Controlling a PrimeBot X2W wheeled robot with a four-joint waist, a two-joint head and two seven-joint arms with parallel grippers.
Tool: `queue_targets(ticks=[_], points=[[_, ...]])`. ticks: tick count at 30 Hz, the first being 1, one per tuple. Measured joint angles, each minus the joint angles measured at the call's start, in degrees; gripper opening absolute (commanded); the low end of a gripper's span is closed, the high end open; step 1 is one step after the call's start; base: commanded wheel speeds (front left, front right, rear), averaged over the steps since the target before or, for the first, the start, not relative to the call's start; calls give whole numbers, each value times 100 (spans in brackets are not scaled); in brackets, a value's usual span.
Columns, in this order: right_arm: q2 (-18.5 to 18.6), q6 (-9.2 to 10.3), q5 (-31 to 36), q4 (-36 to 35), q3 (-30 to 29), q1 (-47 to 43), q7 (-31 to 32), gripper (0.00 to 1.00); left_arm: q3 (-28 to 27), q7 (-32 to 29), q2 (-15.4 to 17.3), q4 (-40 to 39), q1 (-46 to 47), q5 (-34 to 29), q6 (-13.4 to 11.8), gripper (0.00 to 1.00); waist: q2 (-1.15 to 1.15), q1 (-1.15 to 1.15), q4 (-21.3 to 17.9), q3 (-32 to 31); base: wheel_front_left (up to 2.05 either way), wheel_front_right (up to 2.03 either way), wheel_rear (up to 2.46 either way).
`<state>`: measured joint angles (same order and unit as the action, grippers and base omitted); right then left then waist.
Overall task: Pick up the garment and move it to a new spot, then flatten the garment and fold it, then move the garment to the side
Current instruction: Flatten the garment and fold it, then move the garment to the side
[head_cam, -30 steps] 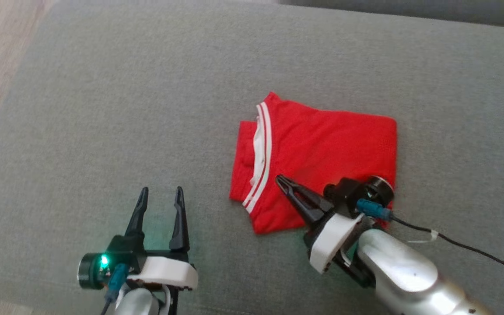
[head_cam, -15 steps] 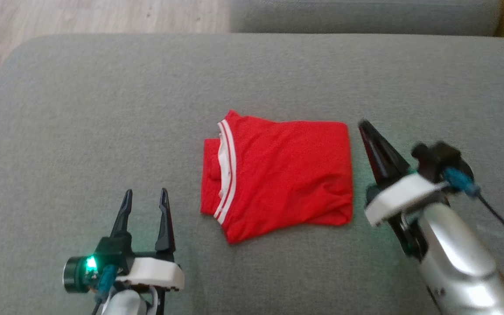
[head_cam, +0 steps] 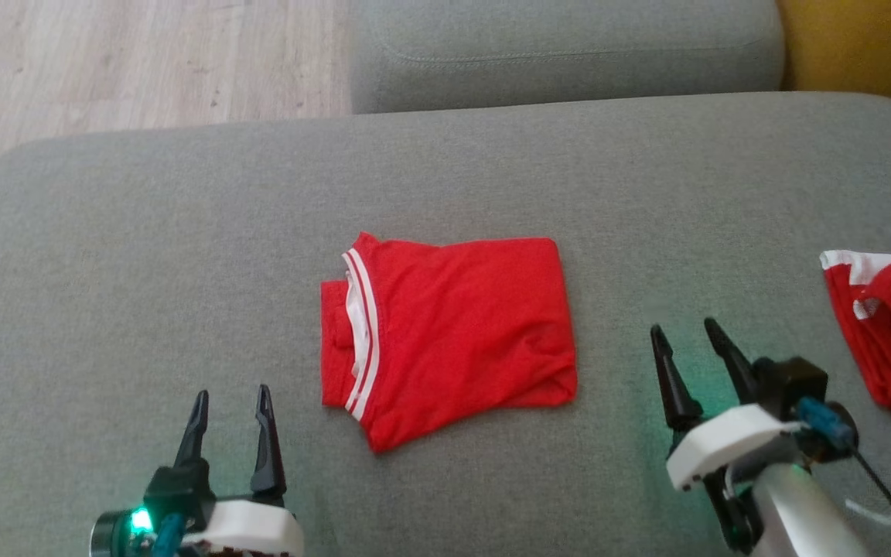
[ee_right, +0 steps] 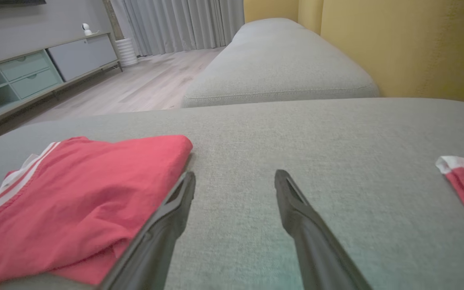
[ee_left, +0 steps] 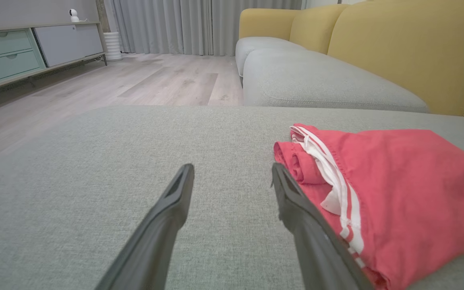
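We are holding our left gripper [head_cam: 231,392] low over the near edge of the grey sofa cushion [head_cam: 144,255]. Its fingers are spread and empty, pointing away from us, near the left side of the garment [head_cam: 453,333]. Our right gripper [head_cam: 684,327] is pointing forward on the garment's right, apart from it, fingers parted around nothing and leaning slightly leftward. The red garment is lying folded mid-cushion, its white-striped band toward our left. A bunched red cloth [head_cam: 890,340] is lying at the far right.

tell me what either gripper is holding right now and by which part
Nothing is held. The left gripper and right gripper both have open, empty jaws; the folded red garment lies on the grey cushion between them, apart from both.
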<state>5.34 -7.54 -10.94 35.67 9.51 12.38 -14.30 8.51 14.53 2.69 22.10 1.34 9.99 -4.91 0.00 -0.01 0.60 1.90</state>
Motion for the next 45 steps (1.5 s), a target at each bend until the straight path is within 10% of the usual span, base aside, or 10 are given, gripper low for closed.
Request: queue_targets(ticks=[20, 30, 33, 45], points=[[-152, 0, -216, 333, 438, 561, 0, 100, 264, 0, 1, -51, 84, -49, 45, 100, 0, 1, 102, 446, 0, 0, 0], [-153, 0, -543, 1591, 964, 1409, -22, 100, 680, 0, -3, -69, 589, -31, 30, 100, 0, 2, 596, 982, 0, 0, 0], [-126, 1, -829, 1736, 1185, 1519, -126, 0, 676, 0, 0, -67, 589, -22, -12, 100, 0, 1, 680, 1056, 0, 0, 0], [-254, 0, -666, 1645, 840, 1274, -55, 0, 432, 0, 1, -29, 544, -98, 90, 100, 0, 1, -258, 840, 0, 0, 0]])
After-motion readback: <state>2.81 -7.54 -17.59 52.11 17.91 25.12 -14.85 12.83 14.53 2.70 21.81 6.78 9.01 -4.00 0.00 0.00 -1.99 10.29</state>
